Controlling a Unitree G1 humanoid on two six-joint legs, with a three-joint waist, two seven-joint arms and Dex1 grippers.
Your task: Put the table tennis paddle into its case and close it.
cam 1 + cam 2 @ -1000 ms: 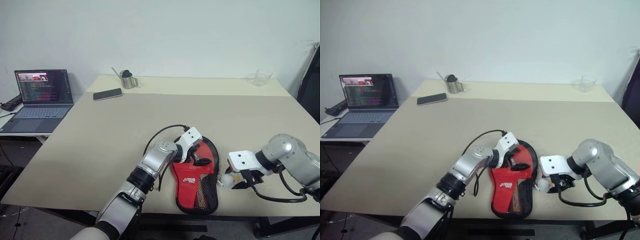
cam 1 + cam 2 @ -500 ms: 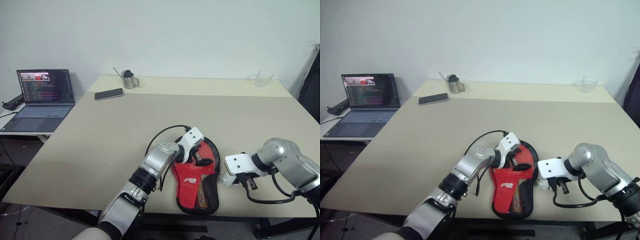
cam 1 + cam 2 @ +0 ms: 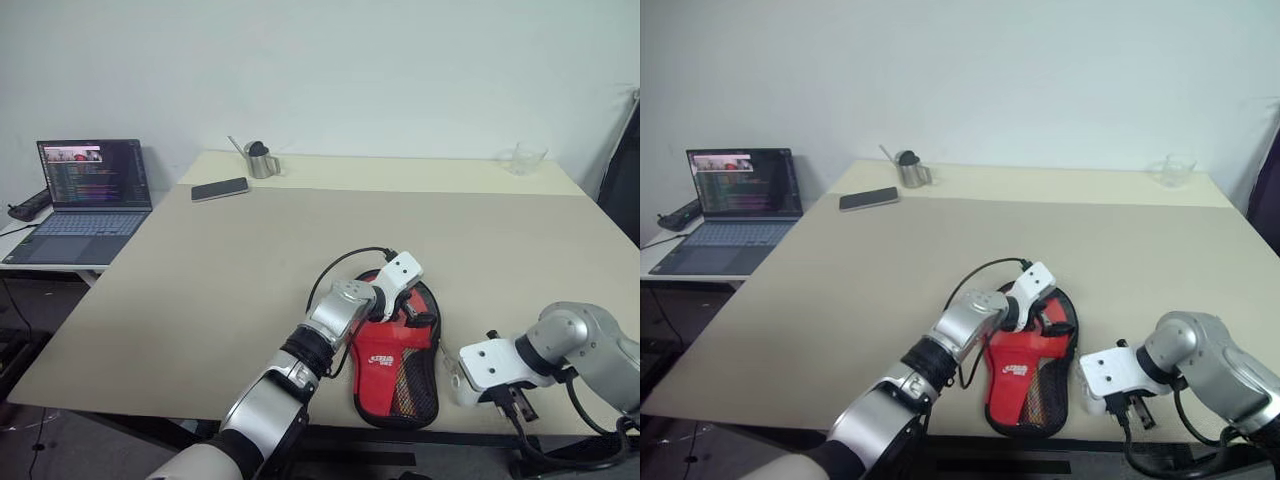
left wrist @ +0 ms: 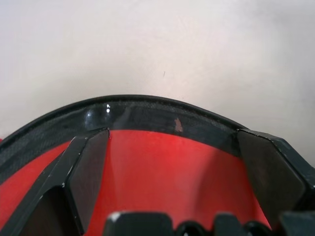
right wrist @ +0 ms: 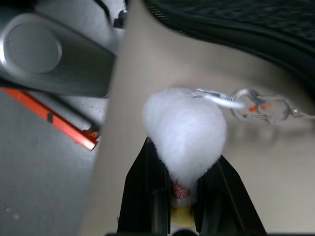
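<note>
Right gripper is pinching the white charm; left gripper is pressing the case's round end.

The right gripper [image 5: 179,169] is sitting near the table's [image 3: 200,290] near edge, fingers clenched on the fluffy white charm [image 5: 184,132], whose clip and chain are running left toward the case [image 3: 395,355]. The case is lying just left of it, red logo side up, long axis running near to far, narrow end nearest. The left gripper [image 3: 415,308] is spread wide, both fingers [image 4: 88,169] resting on the far round end beside the black zip rim [image 4: 147,110]. I cannot tell whether the paddle is inside.
</note>
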